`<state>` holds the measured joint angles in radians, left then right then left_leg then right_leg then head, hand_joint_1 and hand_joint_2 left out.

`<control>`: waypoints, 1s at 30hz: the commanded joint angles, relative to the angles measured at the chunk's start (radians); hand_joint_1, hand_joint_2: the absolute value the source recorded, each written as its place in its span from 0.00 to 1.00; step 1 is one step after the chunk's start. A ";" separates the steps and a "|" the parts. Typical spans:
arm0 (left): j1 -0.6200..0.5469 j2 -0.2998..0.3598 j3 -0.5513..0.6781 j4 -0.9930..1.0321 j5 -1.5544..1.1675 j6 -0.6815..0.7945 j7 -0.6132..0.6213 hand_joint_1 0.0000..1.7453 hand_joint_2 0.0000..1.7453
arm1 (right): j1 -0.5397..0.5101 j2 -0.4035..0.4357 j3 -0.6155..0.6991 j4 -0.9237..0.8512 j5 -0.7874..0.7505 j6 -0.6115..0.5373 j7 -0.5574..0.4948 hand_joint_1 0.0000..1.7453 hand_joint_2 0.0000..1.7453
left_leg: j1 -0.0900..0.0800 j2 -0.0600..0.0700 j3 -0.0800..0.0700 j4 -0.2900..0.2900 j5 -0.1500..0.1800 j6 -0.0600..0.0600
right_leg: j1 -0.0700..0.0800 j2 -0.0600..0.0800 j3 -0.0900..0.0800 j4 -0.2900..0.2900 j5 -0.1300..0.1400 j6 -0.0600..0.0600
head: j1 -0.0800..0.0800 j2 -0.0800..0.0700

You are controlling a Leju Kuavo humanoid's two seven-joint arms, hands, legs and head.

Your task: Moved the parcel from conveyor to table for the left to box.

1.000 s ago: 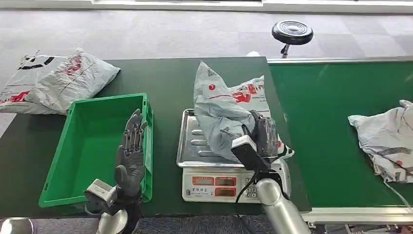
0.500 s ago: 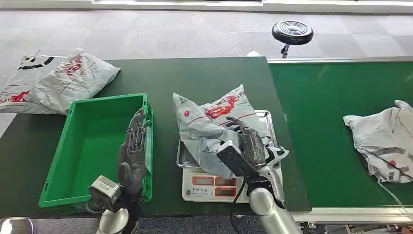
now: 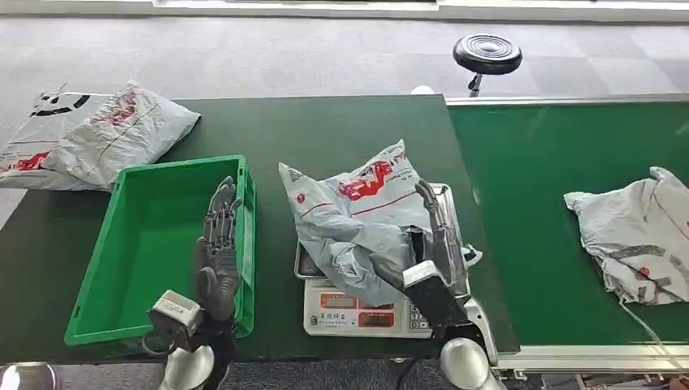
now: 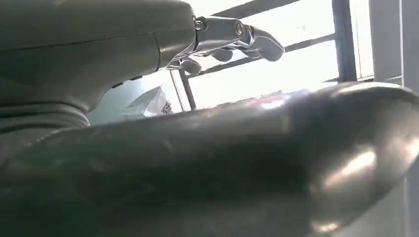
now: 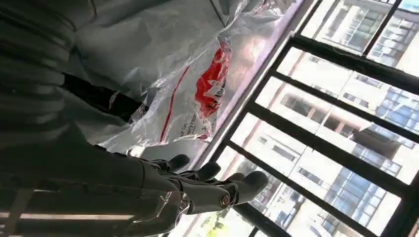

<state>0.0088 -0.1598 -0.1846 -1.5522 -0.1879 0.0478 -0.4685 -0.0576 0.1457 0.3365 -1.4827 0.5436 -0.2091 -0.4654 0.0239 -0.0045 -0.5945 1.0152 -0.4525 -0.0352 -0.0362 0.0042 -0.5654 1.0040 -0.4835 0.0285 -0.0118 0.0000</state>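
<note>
Now the parcel (image 3: 357,223) lies flat on the scale (image 3: 370,307), my right hand (image 3: 435,236) spread beside it; I withdraw slowly.

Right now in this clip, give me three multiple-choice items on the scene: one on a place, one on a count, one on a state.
1. Where does the grey parcel by the right robot hand lie?
A. in the green crate
B. on the scale's tray
C. on the floor

2. How many parcels lie on the conveyor belt?
A. one
B. three
C. none

3. What is in the green crate?
A. two parcels
B. the scale
C. nothing

Answers: 1 B, the parcel rests across the scale and its metal tray. 2 A, a single crumpled parcel sits there. 3 C, its green floor shows bare beside the left robot hand.
</note>
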 commanded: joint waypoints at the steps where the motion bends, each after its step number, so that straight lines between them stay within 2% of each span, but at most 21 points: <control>1: -0.069 0.036 -0.174 0.008 -0.417 0.134 0.097 0.00 0.00 | 0.037 -0.021 -0.079 -0.046 -0.010 0.033 -0.010 0.00 1.00 | 0.000 -0.005 0.002 -0.005 0.003 0.005 | 0.002 -0.007 0.005 -0.006 0.001 -0.005 | 0.000 0.000; 3: -0.122 0.054 -0.251 0.059 -0.641 0.140 0.194 0.00 0.00 | 0.034 -0.019 -0.089 -0.040 -0.006 0.037 -0.013 0.00 1.00 | 0.000 -0.003 0.004 -0.008 0.004 0.007 | 0.002 -0.005 0.007 -0.009 0.003 -0.007 | 0.000 0.000; 4: -0.150 0.061 -0.284 0.092 -0.740 0.158 0.221 0.00 0.00 | 0.037 -0.018 -0.091 -0.046 -0.004 0.038 -0.017 0.00 1.00 | 0.000 -0.006 0.001 -0.004 0.003 0.005 | 0.002 -0.008 0.005 -0.005 0.002 -0.005 | 0.000 0.000; 6: -0.164 0.049 -0.291 0.122 -0.751 0.166 0.226 0.00 0.00 | 0.041 -0.017 -0.092 -0.052 -0.003 0.039 -0.019 0.00 1.00 | 0.000 -0.005 0.000 -0.001 0.002 0.002 | 0.000 -0.006 0.003 -0.001 0.000 -0.002 | 0.000 0.000; 8: -0.169 0.045 -0.292 0.134 -0.752 0.172 0.225 0.00 0.00 | 0.043 -0.016 -0.092 -0.055 -0.002 0.040 -0.019 0.00 1.00 | 0.000 -0.005 0.001 -0.004 0.004 0.004 | 0.001 -0.007 0.004 -0.005 0.002 -0.004 | 0.000 0.000; 9: -0.203 0.059 -0.330 0.184 -0.912 0.209 0.278 0.00 1.00 | 0.053 -0.012 -0.095 -0.066 0.001 0.043 -0.020 0.00 1.00 | -0.001 -0.004 0.002 -0.004 0.003 0.004 | 0.000 -0.005 0.004 -0.005 0.002 -0.004 | 0.000 0.000; 12: -0.288 0.043 -0.398 0.334 -1.018 0.172 0.299 0.00 1.00 | 0.082 -0.013 -0.095 -0.087 0.009 0.050 -0.022 0.00 1.00 | 0.000 -0.004 0.002 -0.003 0.003 0.003 | 0.001 -0.006 0.005 -0.004 0.002 -0.004 | 0.000 0.000; 15: -0.383 0.011 -0.449 0.518 -1.016 0.124 0.295 0.00 1.00 | 0.116 -0.015 -0.101 -0.096 0.015 0.051 -0.030 0.00 1.00 | 0.000 -0.009 0.002 -0.004 0.004 0.003 | 0.001 -0.011 0.006 -0.005 0.002 -0.004 | 0.000 0.000; 17: -0.429 -0.005 -0.469 0.587 -1.007 0.113 0.274 0.00 1.00 | 0.120 -0.011 -0.105 -0.094 0.017 0.051 -0.038 0.00 1.00 | 0.000 -0.007 0.002 -0.002 0.003 0.002 | 0.000 -0.008 0.005 -0.003 0.002 -0.003 | 0.000 0.000; 22: -0.455 -0.023 -0.477 0.629 -0.983 0.094 0.265 0.00 1.00 | 0.125 -0.004 -0.109 -0.103 0.026 0.055 -0.031 0.00 1.00 | 0.000 -0.002 0.002 -0.001 0.002 0.002 | 0.000 -0.003 0.003 -0.002 0.002 -0.003 | 0.000 0.000; 30: -0.511 -0.086 -0.505 0.785 -0.959 0.051 0.264 0.00 1.00 | 0.141 0.003 -0.111 -0.130 0.029 0.056 -0.016 0.00 1.00 | 0.000 -0.003 0.001 0.000 0.001 0.001 | 0.000 -0.003 0.003 -0.001 0.002 -0.002 | 0.000 0.000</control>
<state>-0.3979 -0.2005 -0.6183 -1.0145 -1.1540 0.1160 -0.2113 0.0685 0.1488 0.2560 -1.5965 0.5714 -0.1556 -0.4933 0.0237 -0.0046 -0.5939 1.0155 -0.4517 -0.0353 -0.0365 0.0044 -0.5647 1.0040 -0.4817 0.0283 -0.0118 0.0000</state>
